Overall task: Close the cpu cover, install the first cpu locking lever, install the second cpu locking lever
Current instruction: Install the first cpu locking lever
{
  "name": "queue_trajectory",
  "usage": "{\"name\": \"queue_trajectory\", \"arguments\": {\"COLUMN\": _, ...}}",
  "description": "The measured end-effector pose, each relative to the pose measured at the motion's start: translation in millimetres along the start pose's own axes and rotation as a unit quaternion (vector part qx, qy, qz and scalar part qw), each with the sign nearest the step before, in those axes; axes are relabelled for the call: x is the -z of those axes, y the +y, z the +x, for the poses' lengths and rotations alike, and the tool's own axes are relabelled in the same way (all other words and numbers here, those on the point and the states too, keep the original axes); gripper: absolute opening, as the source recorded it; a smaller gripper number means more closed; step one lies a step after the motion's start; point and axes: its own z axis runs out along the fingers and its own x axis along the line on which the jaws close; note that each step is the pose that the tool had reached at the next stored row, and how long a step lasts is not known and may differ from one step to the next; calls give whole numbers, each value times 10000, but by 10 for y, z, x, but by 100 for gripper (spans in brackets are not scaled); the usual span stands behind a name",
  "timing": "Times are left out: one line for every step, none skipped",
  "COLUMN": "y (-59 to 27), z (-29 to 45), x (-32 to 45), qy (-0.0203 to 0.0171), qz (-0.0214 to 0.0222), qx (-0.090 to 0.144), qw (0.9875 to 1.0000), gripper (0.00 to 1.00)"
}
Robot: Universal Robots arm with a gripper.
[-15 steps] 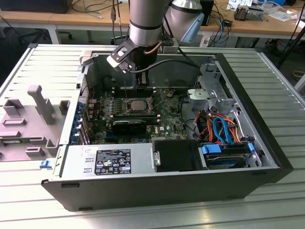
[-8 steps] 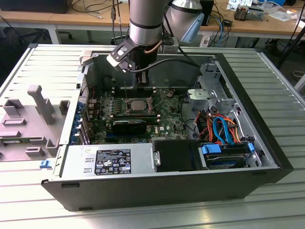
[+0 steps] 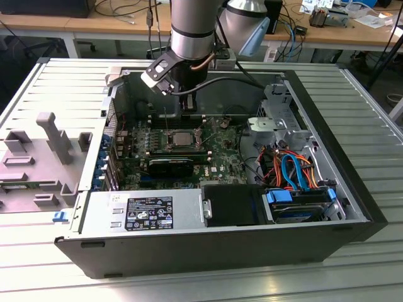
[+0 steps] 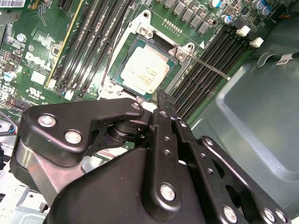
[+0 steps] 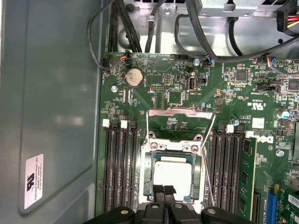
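Observation:
The cpu cover [image 5: 181, 113], a silvery metal frame with a square opening, stands raised off its socket, and the green board shows through the opening. Below it the bare silver cpu [image 5: 173, 173] lies exposed in the socket [image 3: 182, 139], also seen in the second wrist view [image 4: 145, 70]. Thin wire locking levers [image 5: 208, 179] [image 4: 212, 66] stick out unlatched beside the socket. My gripper [image 5: 164, 190] hangs just above the socket's near edge. Its black fingertips [image 4: 161, 95] are pressed together, with nothing between them. In the exterior view the gripper [image 3: 188, 115] is directly over the socket.
The open computer case [image 3: 352, 189] walls in the board. Black memory slots [image 5: 122, 163] flank the socket. A black oblong block [image 3: 171, 165] lies just in front of it. A grey power-supply box [image 3: 145, 212], orange and blue cables [image 3: 293, 168] and a drive bay [image 3: 302, 204] fill the front.

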Motion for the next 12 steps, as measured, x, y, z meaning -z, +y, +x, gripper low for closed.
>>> {"name": "queue_trajectory", "arguments": {"y": 0, "z": 0, "x": 0, "qy": 0, "qz": 0, "qx": 0, "qw": 10000, "gripper": 11}}
{"name": "queue_trajectory", "arguments": {"y": 0, "z": 0, "x": 0, "qy": 0, "qz": 0, "qx": 0, "qw": 10000, "gripper": 11}}
{"name": "queue_trajectory", "arguments": {"y": 0, "z": 0, "x": 0, "qy": 0, "qz": 0, "qx": 0, "qw": 10000, "gripper": 11}}
{"name": "queue_trajectory", "arguments": {"y": 0, "z": 0, "x": 1, "qy": 0, "qz": 0, "qx": 0, "qw": 10000, "gripper": 11}}
{"name": "queue_trajectory", "arguments": {"y": 3, "z": -1, "x": 1, "qy": 0, "qz": 0, "qx": 1, "qw": 10000, "gripper": 11}}
{"name": "queue_trajectory", "arguments": {"y": 9, "z": -2, "x": 1, "qy": 0, "qz": 0, "qx": 1, "qw": 10000, "gripper": 11}}
{"name": "queue_trajectory", "arguments": {"y": 17, "z": -3, "x": 2, "qy": 0, "qz": 1, "qx": 0, "qw": 10000, "gripper": 11}}
{"name": "queue_trajectory", "arguments": {"y": 28, "z": -4, "x": 3, "qy": -1, "qz": 1, "qx": 0, "qw": 10000, "gripper": 11}}
{"name": "queue_trajectory", "arguments": {"y": 53, "z": -8, "x": 4, "qy": -1, "qz": 2, "qx": -1, "qw": 10000, "gripper": 11}}
{"name": "queue_trajectory", "arguments": {"y": 83, "z": -12, "x": 5, "qy": 0, "qz": 4, "qx": -1, "qw": 10000, "gripper": 11}}
{"name": "queue_trajectory", "arguments": {"y": 115, "z": -17, "x": 6, "qy": 1, "qz": 6, "qx": 0, "qw": 10000, "gripper": 11}}
{"name": "queue_trajectory", "arguments": {"y": 137, "z": -19, "x": 10, "qy": 1, "qz": 7, "qx": 0, "qw": 10000, "gripper": 11}}
